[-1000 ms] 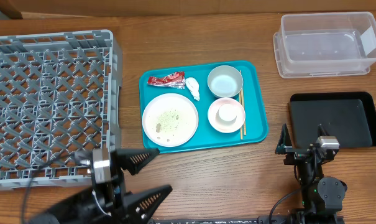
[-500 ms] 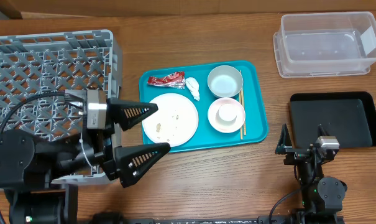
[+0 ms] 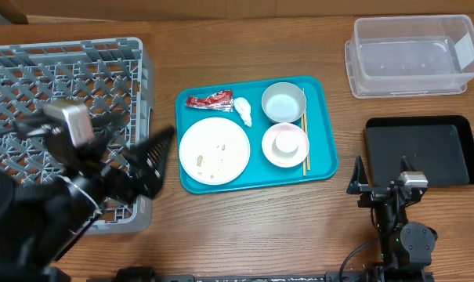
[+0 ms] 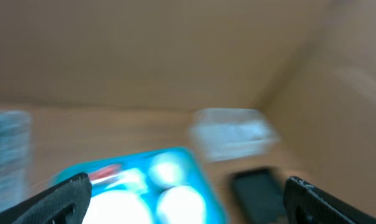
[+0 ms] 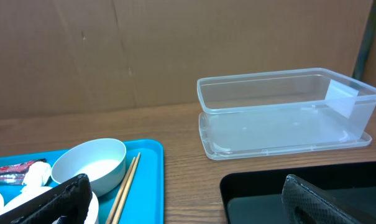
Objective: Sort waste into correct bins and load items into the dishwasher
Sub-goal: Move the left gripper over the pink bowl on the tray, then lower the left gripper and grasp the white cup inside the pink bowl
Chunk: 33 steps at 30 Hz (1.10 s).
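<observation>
On the teal tray (image 3: 324,125) lie a red wrapper (image 3: 209,100), a white tissue wad (image 3: 244,111), a white plate (image 3: 215,150) with a few scraps (image 3: 209,161), a grey-blue bowl (image 3: 284,102) and a pink bowl (image 3: 297,150) holding a small white cup (image 3: 286,142). The grey dish rack (image 3: 56,102) is at the left. The clear tub (image 3: 409,55) and black tray (image 3: 421,149) are at the right. My left gripper (image 3: 146,168) is open and empty, blurred, above the rack's right edge; the left wrist view (image 4: 188,205) is blurred. My right gripper (image 3: 380,176) is open and empty near the black tray's front left corner.
Wooden chopsticks (image 3: 305,143) lie along the tray's right side and also show in the right wrist view (image 5: 122,186). That view also shows the clear tub (image 5: 287,106), the black tray (image 5: 268,193) and the grey-blue bowl (image 5: 88,163). A cardboard wall stands behind the table.
My left arm has risen from the table's front edge and swung left over the dish rack, fingers open. The right arm has not moved.
</observation>
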Motion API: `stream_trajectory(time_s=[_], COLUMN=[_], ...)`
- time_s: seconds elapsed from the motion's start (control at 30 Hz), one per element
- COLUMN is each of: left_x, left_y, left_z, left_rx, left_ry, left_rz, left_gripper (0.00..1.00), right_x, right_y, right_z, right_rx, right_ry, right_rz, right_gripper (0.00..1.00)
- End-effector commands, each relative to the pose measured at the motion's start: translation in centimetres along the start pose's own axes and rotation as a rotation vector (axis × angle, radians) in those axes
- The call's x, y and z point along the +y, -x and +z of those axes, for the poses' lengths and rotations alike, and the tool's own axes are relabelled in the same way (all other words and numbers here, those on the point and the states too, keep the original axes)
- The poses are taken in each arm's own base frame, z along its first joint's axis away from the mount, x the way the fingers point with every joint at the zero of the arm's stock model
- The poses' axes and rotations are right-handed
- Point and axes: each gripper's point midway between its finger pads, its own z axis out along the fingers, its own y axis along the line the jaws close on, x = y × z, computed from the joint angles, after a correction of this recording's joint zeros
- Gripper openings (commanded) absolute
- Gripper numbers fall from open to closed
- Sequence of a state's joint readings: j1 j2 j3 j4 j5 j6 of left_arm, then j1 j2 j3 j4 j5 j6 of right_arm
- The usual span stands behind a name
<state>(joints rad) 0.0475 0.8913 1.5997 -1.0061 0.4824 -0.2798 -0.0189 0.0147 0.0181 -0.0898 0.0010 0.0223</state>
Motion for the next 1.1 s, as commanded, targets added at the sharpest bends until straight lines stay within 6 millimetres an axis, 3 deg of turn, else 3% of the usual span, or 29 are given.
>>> stream_trajectory(time_s=[0.0,0.17,0.33,0.53,0.67,0.87,0.9,0.93,1.07], left_x=[6.6,4.2,0.9,-5.2,-7.6,-8.7,-8.6,-8.4,-6.8], left_y=[0.6,-4.7,-11.1,-17.5,-21.8,-27.6,-28.2,-29.1,-31.9], left_z=[1.3,5.8,10.7,16.4,20.1,25.0,25.6,26.4,28.2], left_rx=[0.112,0.467,0.736,0.879,0.963,1.076,1.082,1.092,1.136], left_ry=[0.351,0.213,0.194,0.032,-0.052,-0.091,-0.083,-0.074,-0.011], left_rz=[0.110,0.080,0.286,0.415,0.390,0.232,0.222,0.209,0.221], left_gripper=[1.00,1.00,1.00,1.00,1.00,0.98,0.88,0.84,0.95], right_x=[-0.2,-0.2,-0.2,-0.2,-0.2,-0.2,-0.2,-0.2,-0.2], right_y=[-0.1,-0.1,-0.1,-0.1,-0.1,-0.1,-0.1,-0.1,-0.1], right_z=[0.0,0.0,0.0,0.0,0.0,0.0,0.0,0.0,0.0], right_rx=[-0.008,-0.008,-0.008,-0.008,-0.008,-0.008,-0.008,-0.008,-0.008], right_ry=[-0.008,-0.008,-0.008,-0.008,-0.008,-0.008,-0.008,-0.008,-0.008], right_rz=[0.004,0.004,0.004,0.004,0.004,0.004,0.004,0.004,0.004], right_gripper=[1.00,1.00,1.00,1.00,1.00,1.00,1.00,1.00,1.00])
